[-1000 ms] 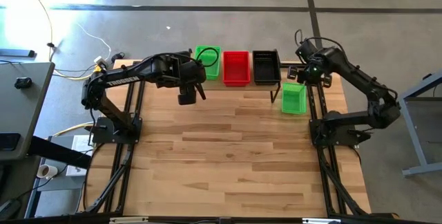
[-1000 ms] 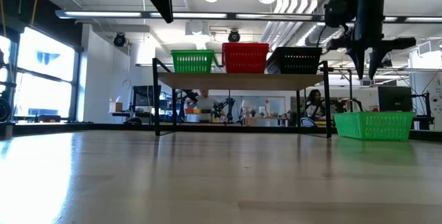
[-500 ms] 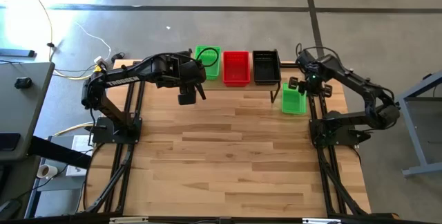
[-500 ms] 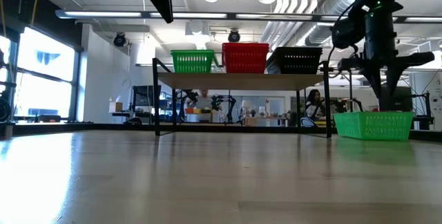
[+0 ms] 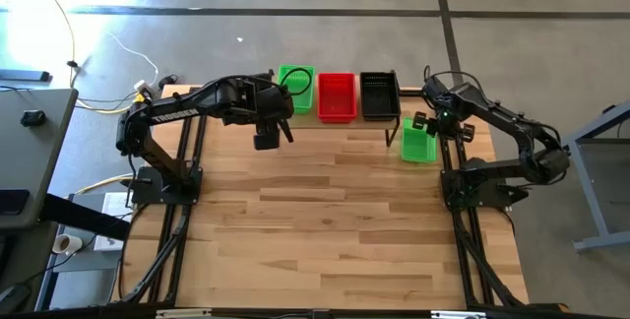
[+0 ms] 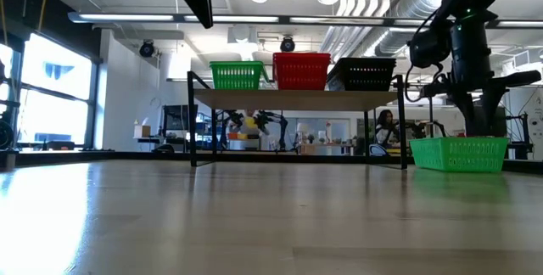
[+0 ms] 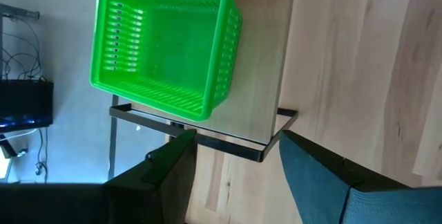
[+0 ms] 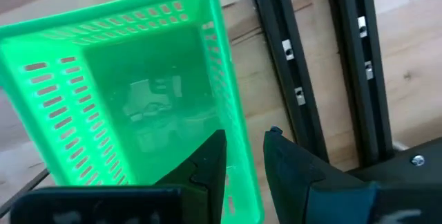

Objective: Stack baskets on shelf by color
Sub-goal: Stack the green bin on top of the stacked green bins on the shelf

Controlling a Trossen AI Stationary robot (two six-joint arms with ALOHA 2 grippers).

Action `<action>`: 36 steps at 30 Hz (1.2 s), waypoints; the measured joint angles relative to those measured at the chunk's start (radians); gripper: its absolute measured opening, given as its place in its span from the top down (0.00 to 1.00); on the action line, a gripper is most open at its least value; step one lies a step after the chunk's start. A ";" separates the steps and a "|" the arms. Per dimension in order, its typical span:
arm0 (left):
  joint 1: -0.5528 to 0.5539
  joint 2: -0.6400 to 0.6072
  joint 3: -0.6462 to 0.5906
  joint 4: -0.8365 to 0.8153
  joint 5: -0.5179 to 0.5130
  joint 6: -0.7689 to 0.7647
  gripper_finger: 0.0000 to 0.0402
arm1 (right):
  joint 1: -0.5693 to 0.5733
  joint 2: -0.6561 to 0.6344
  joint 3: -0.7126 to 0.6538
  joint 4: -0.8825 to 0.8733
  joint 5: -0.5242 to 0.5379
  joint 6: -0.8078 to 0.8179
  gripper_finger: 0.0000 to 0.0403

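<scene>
The shelf [image 6: 297, 99] stands at the table's far edge. A green basket [image 5: 295, 88], a red basket [image 5: 337, 95] and a black basket [image 5: 379, 95] rest on their bottoms in a row on its top. Whether others are nested inside them does not show. Another green basket [image 5: 418, 144] sits on the table just right of the shelf. My right gripper [image 5: 425, 124] is down on this basket but not shut on it. My left gripper [image 5: 268, 140] hangs open, high above the shelf's left end, on the near side of the shelf's green basket [image 7: 162, 44]. My right gripper straddles the green basket's right-hand side wall [image 8: 238, 124] toward its far end. One finger [image 8: 207, 169] is inside the basket and the other [image 8: 286, 165] is outside. The fingers come from above, pointing down. The basket rests flat on the table.
Black frame rails [image 8: 345, 58] run along the table's right edge close beside the table's green basket. The shelf's right leg [image 5: 392, 134] stands just left of that basket. Bare wooden tabletop [image 5: 325, 221] stretches toward the near edge.
My right gripper has come down and a little toward the near edge, onto the green basket on the table, its fingers dropping over the basket's wall. The basket has stayed where it was.
</scene>
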 joint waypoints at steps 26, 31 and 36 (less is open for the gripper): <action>0.000 0.000 0.000 0.026 0.022 0.049 0.51 | 0.012 0.001 -0.084 0.122 -0.022 -0.007 0.97; -0.001 0.000 0.000 0.025 0.022 0.042 0.51 | 0.046 0.000 -0.004 0.064 0.044 0.010 0.99; -0.001 0.000 0.000 0.025 0.021 0.042 0.51 | 0.080 0.000 0.122 -0.014 0.139 0.032 0.99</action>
